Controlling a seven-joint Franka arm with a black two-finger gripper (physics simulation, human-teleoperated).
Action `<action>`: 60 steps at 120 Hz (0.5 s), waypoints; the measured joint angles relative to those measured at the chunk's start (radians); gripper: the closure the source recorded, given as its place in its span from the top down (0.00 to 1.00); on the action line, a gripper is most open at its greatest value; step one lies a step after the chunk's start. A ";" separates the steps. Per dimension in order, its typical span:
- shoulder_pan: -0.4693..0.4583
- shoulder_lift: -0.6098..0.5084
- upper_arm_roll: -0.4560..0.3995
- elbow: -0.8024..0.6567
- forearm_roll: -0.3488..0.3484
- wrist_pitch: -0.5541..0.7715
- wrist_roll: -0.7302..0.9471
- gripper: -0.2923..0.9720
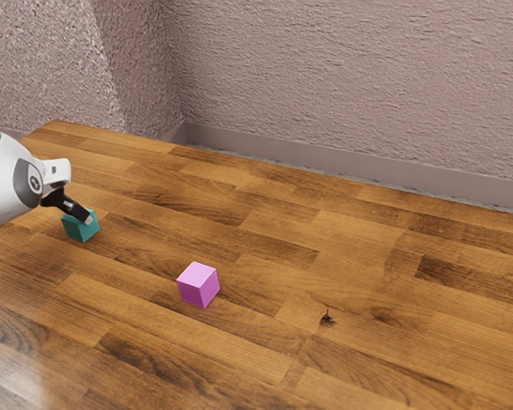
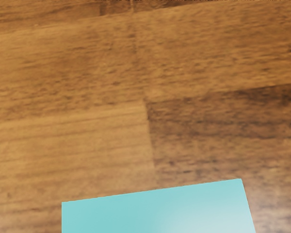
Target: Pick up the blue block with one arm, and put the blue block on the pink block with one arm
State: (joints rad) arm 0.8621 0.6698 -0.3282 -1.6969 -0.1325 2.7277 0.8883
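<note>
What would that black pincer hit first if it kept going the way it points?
Most likely the blue block: the pincer angles down right at the block's top, with the wooden surface beneath. I can't tell whether they already touch.

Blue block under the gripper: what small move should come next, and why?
Probably a short straight lift, once the grip is sure. The gripper sits right on the blue block, which rests on the wooden table. The pink block stands apart, toward the exterior view's right, so the blue one must rise clear before being carried over.
</note>
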 joint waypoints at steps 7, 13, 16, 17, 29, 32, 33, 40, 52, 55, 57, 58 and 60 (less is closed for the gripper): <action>0.000 0.008 0.000 0.011 -0.002 0.000 0.011 0.77; 0.000 0.015 0.000 0.017 -0.003 0.001 0.019 0.77; 0.000 0.021 0.000 0.024 -0.003 0.001 0.023 0.77; 0.000 0.023 0.000 0.026 -0.003 0.001 0.024 0.77; 0.000 0.037 0.000 0.041 -0.006 0.000 0.039 0.75; 0.000 0.038 0.000 0.043 -0.009 0.000 0.042 0.74; 0.000 0.038 0.000 0.043 -0.010 0.000 0.043 0.74; 0.000 0.039 0.000 0.044 -0.019 0.000 0.050 0.70; 0.000 0.040 0.000 0.044 -0.047 0.001 0.060 0.61; 0.000 0.040 0.000 0.044 -0.055 0.001 0.062 0.59; 0.000 0.040 0.000 0.044 -0.059 0.001 0.064 0.58; 0.000 0.040 0.000 0.044 -0.061 0.001 0.064 0.58; 0.000 0.040 0.000 0.043 -0.065 0.001 0.066 0.57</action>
State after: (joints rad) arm 0.8621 0.7095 -0.3281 -1.6536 -0.1974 2.7289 0.9540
